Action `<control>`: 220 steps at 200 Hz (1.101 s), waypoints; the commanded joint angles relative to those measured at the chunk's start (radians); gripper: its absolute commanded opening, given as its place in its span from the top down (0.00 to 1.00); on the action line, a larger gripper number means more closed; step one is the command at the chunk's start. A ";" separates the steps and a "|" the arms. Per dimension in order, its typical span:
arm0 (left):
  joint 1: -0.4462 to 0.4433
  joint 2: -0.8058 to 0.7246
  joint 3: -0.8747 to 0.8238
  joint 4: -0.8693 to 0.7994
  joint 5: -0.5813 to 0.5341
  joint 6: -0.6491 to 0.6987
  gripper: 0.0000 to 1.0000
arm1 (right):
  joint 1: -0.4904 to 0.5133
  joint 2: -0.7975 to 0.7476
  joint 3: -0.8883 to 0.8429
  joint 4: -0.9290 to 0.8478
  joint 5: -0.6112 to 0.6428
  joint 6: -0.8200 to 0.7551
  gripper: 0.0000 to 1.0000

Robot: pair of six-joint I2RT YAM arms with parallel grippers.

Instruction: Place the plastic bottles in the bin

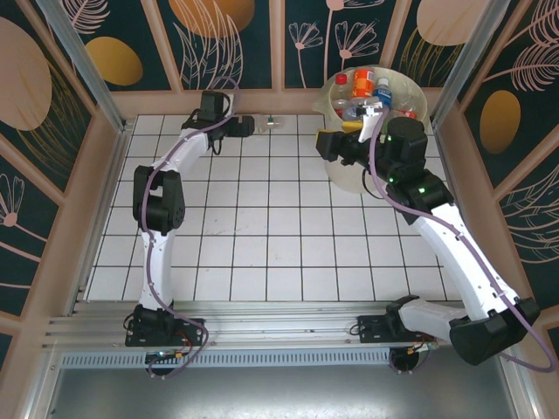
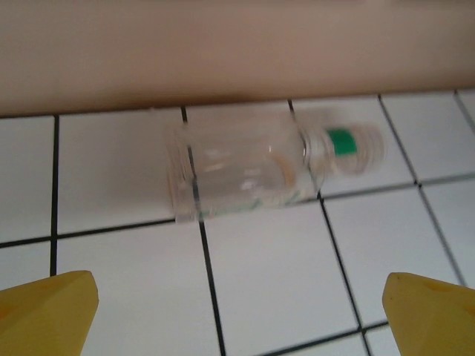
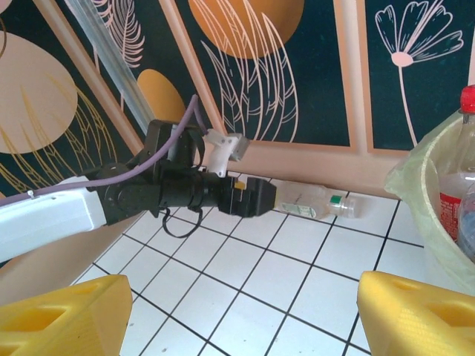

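A clear, pale-labelled plastic bottle with a green band at its neck lies on its side against the back wall. My left gripper is open just short of the bottle's base, its yellow fingertips wide apart and nothing between them. The cream-white bin with its pale green liner stands at the back right, holding several bottles. My right gripper hovers open and empty beside the bin's left side.
The wooden back wall runs right behind the lying bottle. The white tiled floor stretches between the two arms. A red-capped, red-labelled bottle shows in the bin's open mouth.
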 commanded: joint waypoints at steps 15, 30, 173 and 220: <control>-0.002 0.091 0.100 0.056 -0.049 -0.195 0.01 | 0.007 -0.033 0.020 0.028 0.022 -0.008 0.20; -0.003 0.123 0.140 0.069 -0.048 -0.216 0.02 | 0.007 -0.037 0.023 0.019 0.027 -0.010 0.20; 0.021 0.371 0.350 0.167 -0.029 -0.476 0.01 | 0.011 -0.077 -0.007 -0.010 0.052 0.010 0.20; 0.021 0.412 0.378 0.176 -0.025 -0.505 0.12 | 0.012 -0.079 -0.006 -0.013 0.064 0.008 0.20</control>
